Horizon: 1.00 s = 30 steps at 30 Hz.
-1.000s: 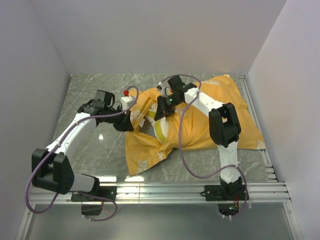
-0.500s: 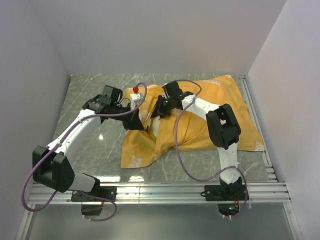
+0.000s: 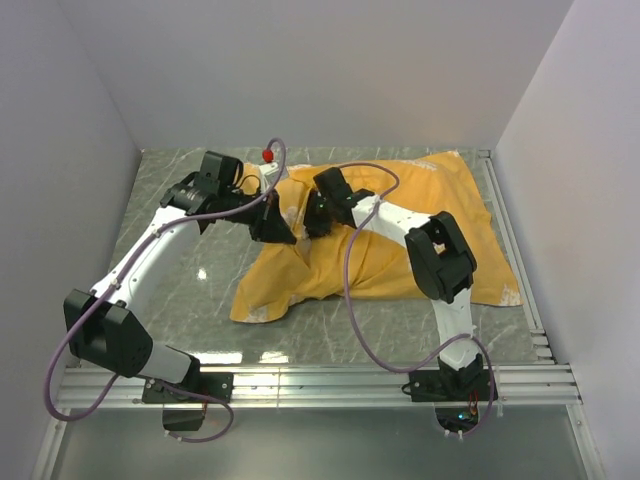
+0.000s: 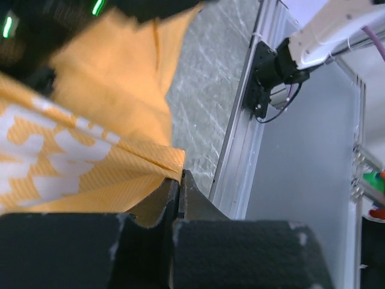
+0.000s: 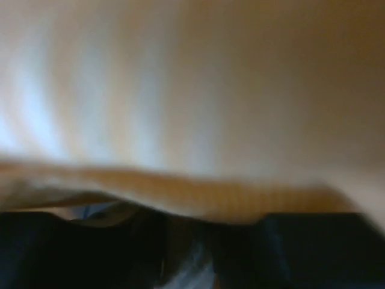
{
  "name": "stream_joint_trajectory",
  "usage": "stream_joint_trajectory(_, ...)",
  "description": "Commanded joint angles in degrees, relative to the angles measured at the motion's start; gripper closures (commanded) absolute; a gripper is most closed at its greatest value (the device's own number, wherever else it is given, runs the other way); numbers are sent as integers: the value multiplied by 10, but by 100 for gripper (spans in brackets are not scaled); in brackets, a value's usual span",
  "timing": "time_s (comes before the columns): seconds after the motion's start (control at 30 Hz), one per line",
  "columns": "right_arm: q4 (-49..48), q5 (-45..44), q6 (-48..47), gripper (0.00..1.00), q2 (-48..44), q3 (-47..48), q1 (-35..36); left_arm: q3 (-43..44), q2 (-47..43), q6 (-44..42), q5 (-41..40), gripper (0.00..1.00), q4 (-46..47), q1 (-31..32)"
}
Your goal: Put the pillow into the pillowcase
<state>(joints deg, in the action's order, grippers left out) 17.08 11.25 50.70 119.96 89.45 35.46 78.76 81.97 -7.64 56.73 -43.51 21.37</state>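
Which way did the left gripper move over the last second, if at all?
Yes. The left gripper, shut on the pillowcase edge, went away from the near rail toward the back wall and rightward in the top view.

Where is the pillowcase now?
Top view: the pillowcase lies centre-right on the table, orange side up, one edge pinched by the left gripper.

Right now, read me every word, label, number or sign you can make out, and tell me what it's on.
No text can be read anywhere in these views.
The pillowcase: its orange-yellow side shows pale prints, shapes only, no legible letters.
Right wrist view: too blurred to read anything.
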Motion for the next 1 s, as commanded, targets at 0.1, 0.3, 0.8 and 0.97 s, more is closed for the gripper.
stream_joint_trajectory(0.1,17,240,-120,45,-89,23,-65,-76,-23,35,9,100,65,-41)
stream_joint_trajectory(0.3,169,374,-276,30,-133,10,-71,-92,-3,48,8,100,112,-45)
stream_joint_trajectory(0.8,263,353,-387,80,-5,-3,0,-95,-33,73,19,100,147,-45)
stream_joint_trajectory(0.97,208,301,-341,75,62,46,8,-81,-50,128,46,100,174,-41)
